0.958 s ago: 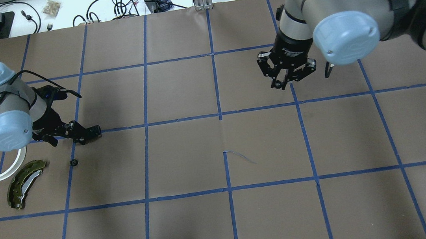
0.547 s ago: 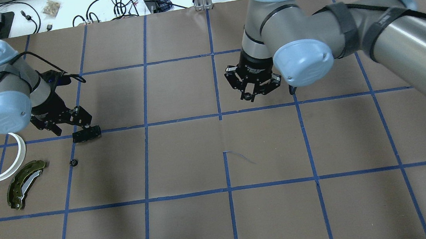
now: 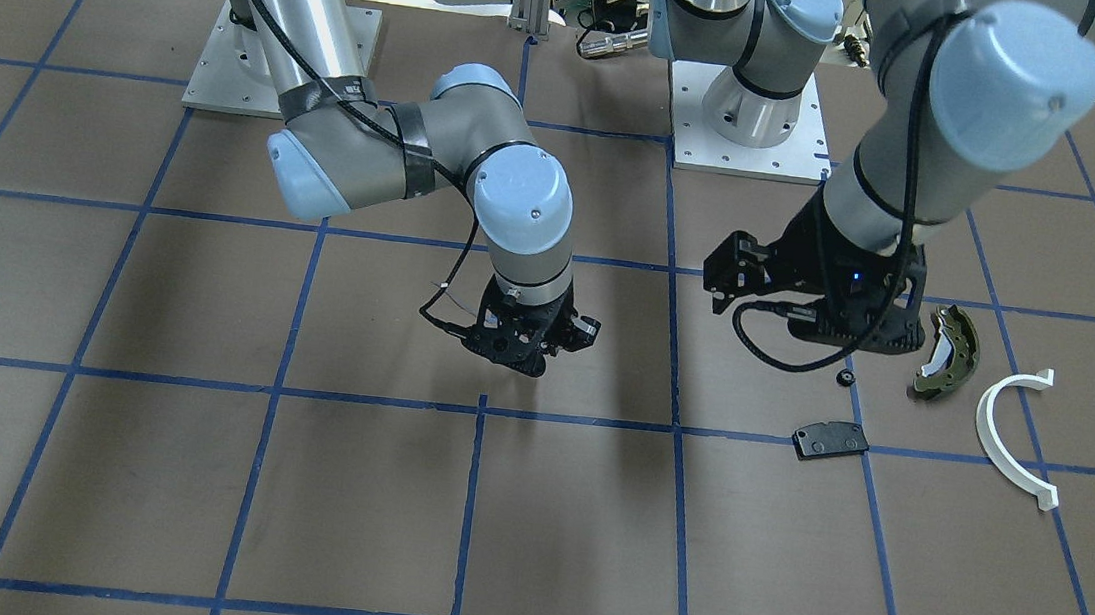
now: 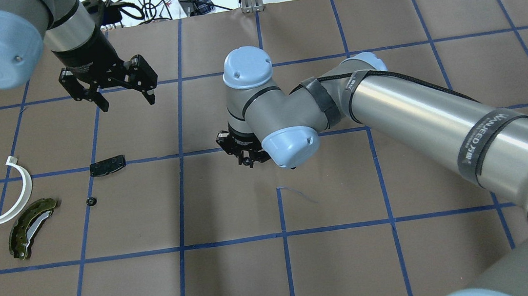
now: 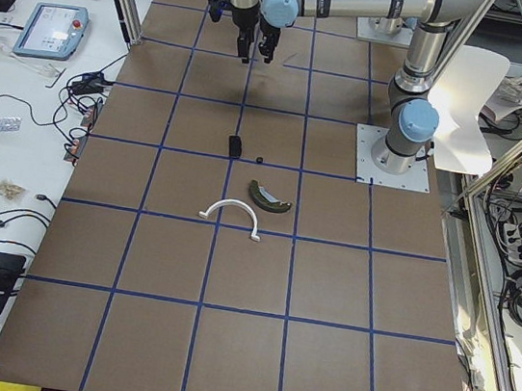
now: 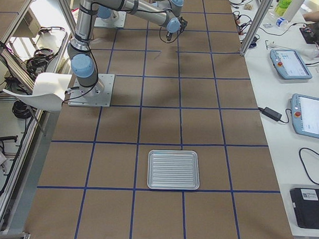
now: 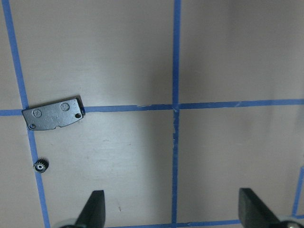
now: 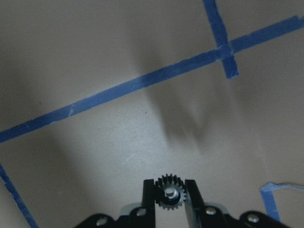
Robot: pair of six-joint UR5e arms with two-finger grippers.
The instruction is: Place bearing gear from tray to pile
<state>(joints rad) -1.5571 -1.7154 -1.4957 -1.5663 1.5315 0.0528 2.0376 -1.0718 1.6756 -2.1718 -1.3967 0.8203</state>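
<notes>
My right gripper (image 8: 170,190) is shut on a small black toothed bearing gear (image 8: 170,194). It hangs over the table's middle (image 4: 247,158), well right of the pile. The pile holds an olive brake shoe (image 4: 32,226), a white C-shaped arc (image 4: 13,194) and a flat black plate (image 4: 107,165). A second small black gear (image 4: 91,201) lies among them on the table. My left gripper (image 4: 127,102) is open and empty, raised beyond the plate (image 7: 54,114). The ribbed silver tray (image 6: 173,170) shows whole only in the exterior right view, with nothing on it.
Brown paper with a blue tape grid covers the table (image 4: 395,178). Cables and small devices (image 4: 155,2) lie past its far edge. A loose curl of blue tape (image 4: 298,193) sits near the centre. The right arm's long forearm (image 4: 437,120) stretches diagonally across the right half.
The right arm swept left toward the table's centre with the gear in its grip. The left gripper rose away from the black plate, still open, and drew back toward the far side.
</notes>
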